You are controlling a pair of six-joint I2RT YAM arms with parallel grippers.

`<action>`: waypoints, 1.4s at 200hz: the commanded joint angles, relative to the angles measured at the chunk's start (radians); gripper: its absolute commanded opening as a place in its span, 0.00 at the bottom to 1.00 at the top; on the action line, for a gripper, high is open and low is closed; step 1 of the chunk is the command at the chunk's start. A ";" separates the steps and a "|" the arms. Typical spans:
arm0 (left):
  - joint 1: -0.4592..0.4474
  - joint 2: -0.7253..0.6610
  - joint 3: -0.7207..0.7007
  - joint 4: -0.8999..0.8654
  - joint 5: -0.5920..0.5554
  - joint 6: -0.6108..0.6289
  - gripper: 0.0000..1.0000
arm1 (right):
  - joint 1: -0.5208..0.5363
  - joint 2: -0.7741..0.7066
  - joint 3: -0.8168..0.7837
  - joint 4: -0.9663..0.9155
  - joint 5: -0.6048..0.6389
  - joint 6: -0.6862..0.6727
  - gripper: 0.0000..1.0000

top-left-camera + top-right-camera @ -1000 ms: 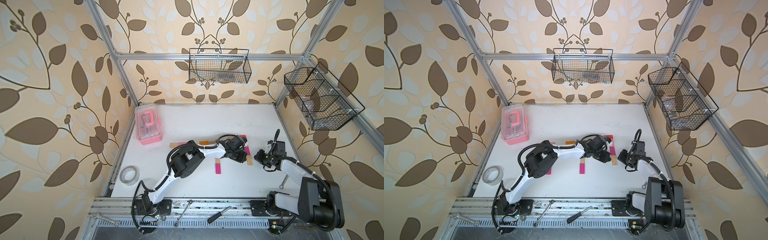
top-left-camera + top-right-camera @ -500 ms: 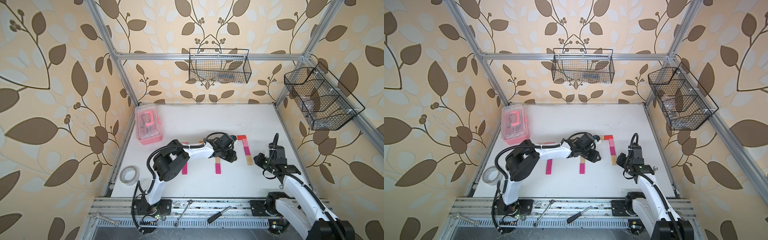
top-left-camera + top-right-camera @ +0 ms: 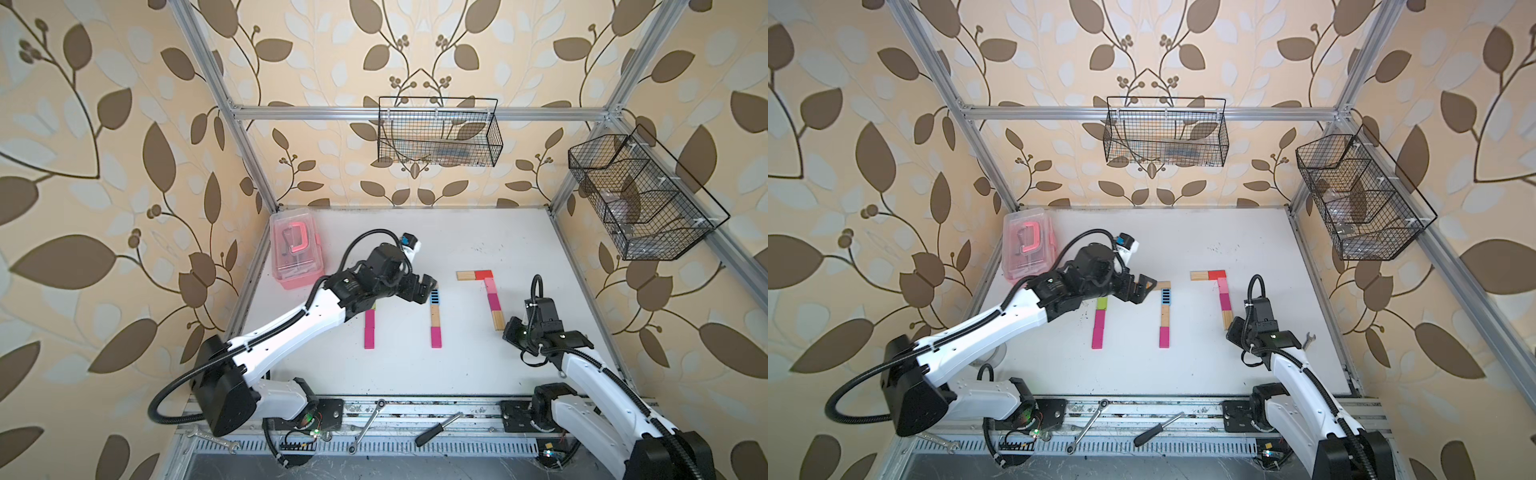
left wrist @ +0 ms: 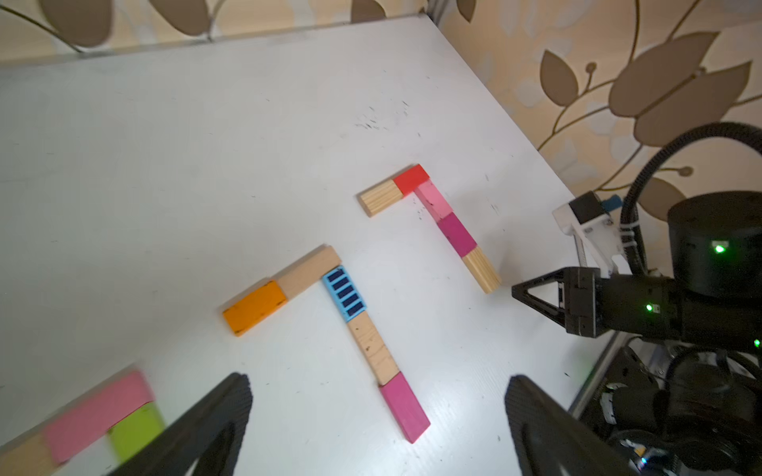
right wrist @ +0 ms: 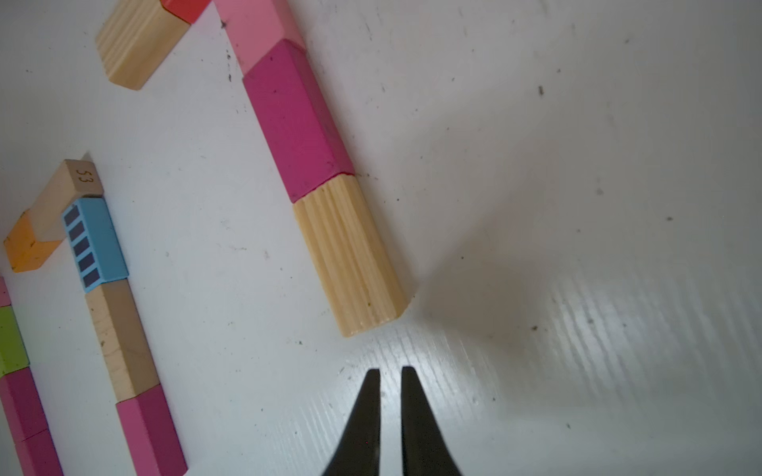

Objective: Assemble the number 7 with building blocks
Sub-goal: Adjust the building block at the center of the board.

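Desk (image 3: 415, 374): white, carrying building blocks (image 3: 435, 316) laid flat as 3 figures side by side, each shaped like a 7.
Right 7: the far bar is a ribbed wood block (image 4: 379, 198) touching a red block (image 4: 412, 179). The stem runs toward the near edge as a pink block (image 4: 433, 202), a dark magenta block (image 4: 455, 235) and a ribbed end block (image 4: 480, 268), all end to end.
Middle 7: the bar is an orange block (image 4: 255, 307) and a plain wood block (image 4: 307, 270). The stem is a blue striped block (image 4: 344, 294), a long wood block (image 4: 373, 350) and a magenta block (image 4: 404, 408).
Left 7: the stem is a lime green block (image 3: 1101, 303) followed by 2 magenta blocks (image 3: 1099, 321). Its far end is hidden under the left arm in both top views.
Left gripper (image 4: 377, 383): jaws spread wide with nothing between them, over the left end of the middle 7's bar.
Right gripper (image 5: 390, 371): jaws almost together, leaving only a thin slit, and empty. The tips are just beside the near end of the right 7's stem, not touching it.
Pink box (image 3: 296, 249): translucent, with a handle, at the far left of the desk, apart from the blocks.
Near rail: a wrench (image 3: 368, 426) and a screwdriver (image 3: 438, 428) lie on it.
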 commanded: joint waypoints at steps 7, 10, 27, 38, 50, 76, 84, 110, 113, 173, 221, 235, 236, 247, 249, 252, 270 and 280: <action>0.004 -0.084 -0.045 -0.070 -0.122 0.047 0.99 | 0.009 0.039 -0.022 0.035 0.015 0.005 0.09; 0.004 -0.089 -0.049 -0.071 -0.124 0.048 0.99 | 0.009 0.043 -0.021 0.040 0.015 0.006 0.09; 0.004 -0.104 -0.056 -0.070 -0.132 0.047 0.99 | 0.011 0.065 -0.026 0.062 0.023 0.005 0.07; 0.004 -0.105 -0.052 -0.076 -0.138 0.051 0.99 | 0.009 0.082 -0.029 0.079 0.023 0.001 0.07; 0.004 -0.104 -0.049 -0.082 -0.143 0.053 0.99 | 0.007 0.108 -0.030 0.098 0.020 -0.008 0.05; 0.004 -0.104 -0.050 -0.082 -0.146 0.054 0.99 | 0.004 0.149 -0.029 0.134 0.009 -0.018 0.02; 0.004 -0.103 -0.050 -0.082 -0.147 0.056 0.99 | 0.004 0.153 -0.031 0.141 0.008 -0.017 0.02; 0.004 -0.100 -0.051 -0.081 -0.148 0.056 0.99 | 0.004 0.159 -0.028 0.150 0.017 -0.019 0.02; 0.004 -0.100 -0.050 -0.080 -0.148 0.056 0.99 | 0.004 0.161 -0.028 0.151 0.018 -0.018 0.02; 0.004 -0.083 -0.049 -0.080 -0.147 0.057 0.99 | -0.002 0.208 -0.025 0.190 0.014 -0.027 0.02; 0.004 -0.079 -0.053 -0.073 -0.154 0.059 0.99 | -0.001 0.188 -0.019 0.169 0.015 -0.024 0.02; 0.004 -0.062 -0.050 -0.067 -0.142 0.056 0.99 | -0.001 0.160 -0.010 0.143 0.020 -0.025 0.02; 0.004 -0.060 -0.050 -0.068 -0.141 0.056 0.99 | -0.001 0.159 -0.010 0.140 0.021 -0.024 0.02; 0.004 -0.036 -0.043 -0.062 -0.118 0.050 0.99 | -0.002 0.130 0.003 0.111 0.024 -0.024 0.03; 0.004 -0.032 -0.042 -0.060 -0.113 0.049 0.99 | -0.001 0.124 0.005 0.106 0.025 -0.025 0.03; 0.004 -0.027 -0.042 -0.054 -0.105 0.046 0.99 | -0.002 0.115 0.010 0.098 0.027 -0.025 0.03; 0.004 0.025 -0.040 -0.004 -0.023 0.035 0.99 | -0.003 0.067 0.042 0.047 0.034 -0.029 0.04; 0.004 0.064 -0.030 0.022 0.021 0.023 0.99 | -0.008 0.046 0.063 0.024 0.034 -0.036 0.05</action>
